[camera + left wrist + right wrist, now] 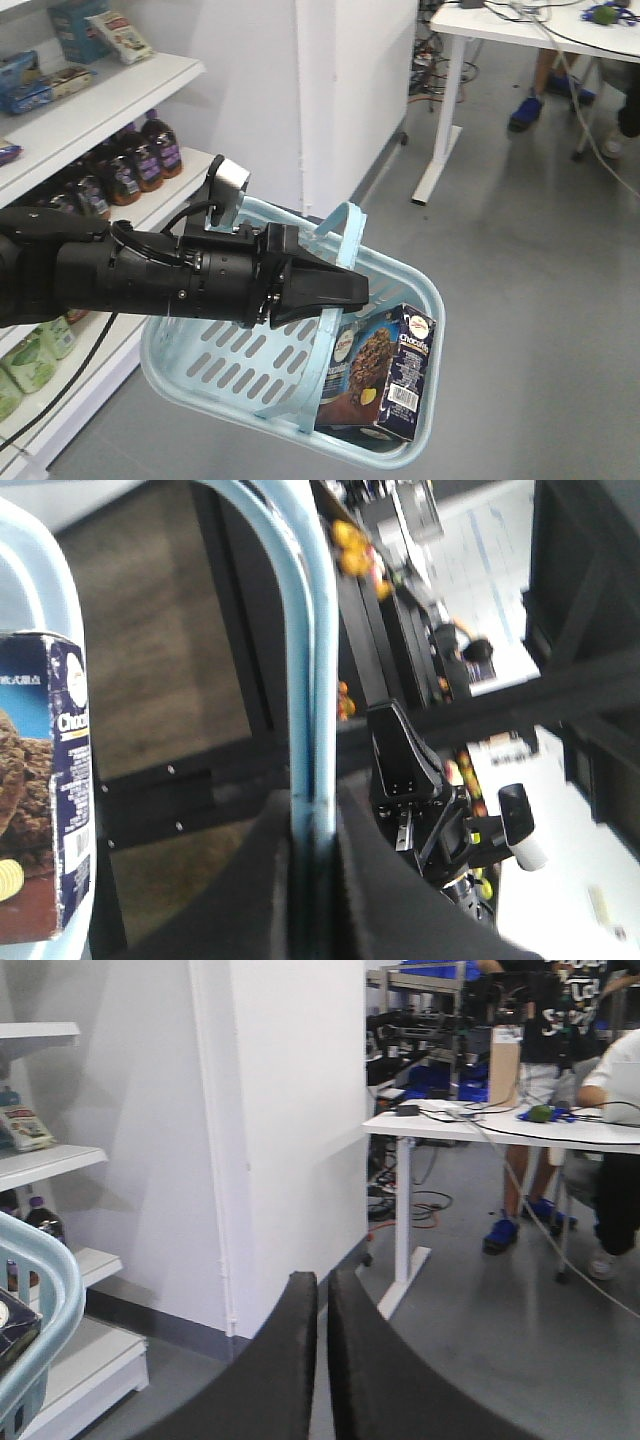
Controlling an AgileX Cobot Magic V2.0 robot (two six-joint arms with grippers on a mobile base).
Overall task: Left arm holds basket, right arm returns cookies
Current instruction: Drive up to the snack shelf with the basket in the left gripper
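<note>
Your pointed black left gripper (pixel 350 290) clamped on the flat handle (pixel 345 225) of the light blue slotted plastic basket (pixel 215 365), dark navy cardboard cookie box (pixel 385 375) stood upright inside at one end, your black right gripper (pixel 322 1280) fingers nearly together, held nothing.

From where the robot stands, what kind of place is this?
Likely a mock shop inside a lab: white shelves stocked with bottles, a shopping basket holding a cookie box, and an office desk close by.
</note>
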